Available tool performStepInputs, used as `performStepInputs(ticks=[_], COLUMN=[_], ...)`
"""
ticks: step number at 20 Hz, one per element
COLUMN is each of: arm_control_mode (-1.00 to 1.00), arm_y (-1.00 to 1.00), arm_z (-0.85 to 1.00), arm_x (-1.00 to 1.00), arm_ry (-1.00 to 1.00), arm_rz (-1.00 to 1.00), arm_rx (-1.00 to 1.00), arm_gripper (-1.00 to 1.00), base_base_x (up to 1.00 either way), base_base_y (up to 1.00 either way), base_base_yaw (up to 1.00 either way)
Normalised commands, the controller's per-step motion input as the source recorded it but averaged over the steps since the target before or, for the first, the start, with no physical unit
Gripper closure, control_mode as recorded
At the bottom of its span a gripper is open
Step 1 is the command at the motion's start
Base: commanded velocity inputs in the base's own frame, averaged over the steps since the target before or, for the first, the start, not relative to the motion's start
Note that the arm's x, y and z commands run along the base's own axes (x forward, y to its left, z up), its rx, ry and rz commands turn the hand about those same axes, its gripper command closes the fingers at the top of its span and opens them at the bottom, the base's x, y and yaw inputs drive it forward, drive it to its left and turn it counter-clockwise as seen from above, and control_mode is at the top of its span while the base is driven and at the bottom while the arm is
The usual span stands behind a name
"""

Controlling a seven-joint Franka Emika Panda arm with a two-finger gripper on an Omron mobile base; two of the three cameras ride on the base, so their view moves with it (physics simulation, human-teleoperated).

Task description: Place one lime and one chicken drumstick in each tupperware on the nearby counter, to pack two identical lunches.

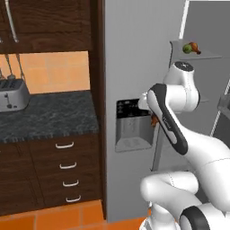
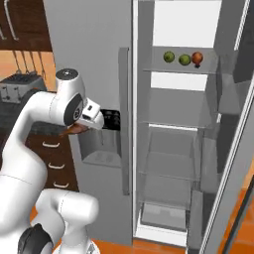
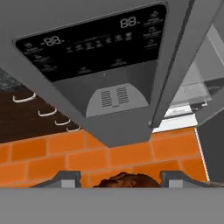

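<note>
1. Far left: toaster standing on the bench, against the orange wall; dark drawers with curved silver handles below the stone top.
2. Bare bench surface stretching from the toaster to the right edge, ending at the grey fridge door.
3. Centre: claw held close before the fridge door's dispenser panel, fingers either side of a brown chicken drumstick, closed on it.
4. In the right base view, drumstick poking out brown beneath the hand, just left of the dispenser recess.
5. Orange tiled floor under the claw in the hand view, with the drawer handles off to the left.
6. Tight quarters: dispenser face directly ahead of the claw, vertical edge of the closed door just to its right.
7. Right: fridge standing open, glass shelves mostly bare.
8. Upper shelf carrying two limes side by side, with another drumstick just right of them.
9. Far right: open fridge door slanting down the edge, narrowing the room on that side.
</note>
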Motion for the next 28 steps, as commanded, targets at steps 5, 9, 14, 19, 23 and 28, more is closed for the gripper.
performStepInputs(ticks=[5, 9, 14, 19, 23, 28], arm_control_mode=[1.0, 1.0, 1.0, 1.0, 1.0, 1.0], arm_y=[0.0, 0.0, 0.0, 0.0, 0.0, 0.0], arm_z=[0.0, 0.0, 0.0, 0.0, 0.0, 0.0], arm_x=[0.0, 0.0, 0.0, 0.0, 0.0, 0.0], arm_ry=[0.0, 0.0, 0.0, 0.0, 0.0, 0.0], arm_rz=[0.0, 0.0, 0.0, 0.0, 0.0, 0.0], arm_rx=[0.0, 0.0, 0.0, 0.0, 0.0, 0.0], arm_gripper=[1.0, 1.0, 1.0, 1.0, 1.0, 1.0], base_base_x=[0.36, 0.26, 0.24, 0.32, 0.41, 0.49], base_base_y=[1.0, 1.0, 1.0, 1.0, 1.0, 1.0], base_base_yaw=[0.04, 0.04, 0.0, 0.0, 0.0, 0.0])
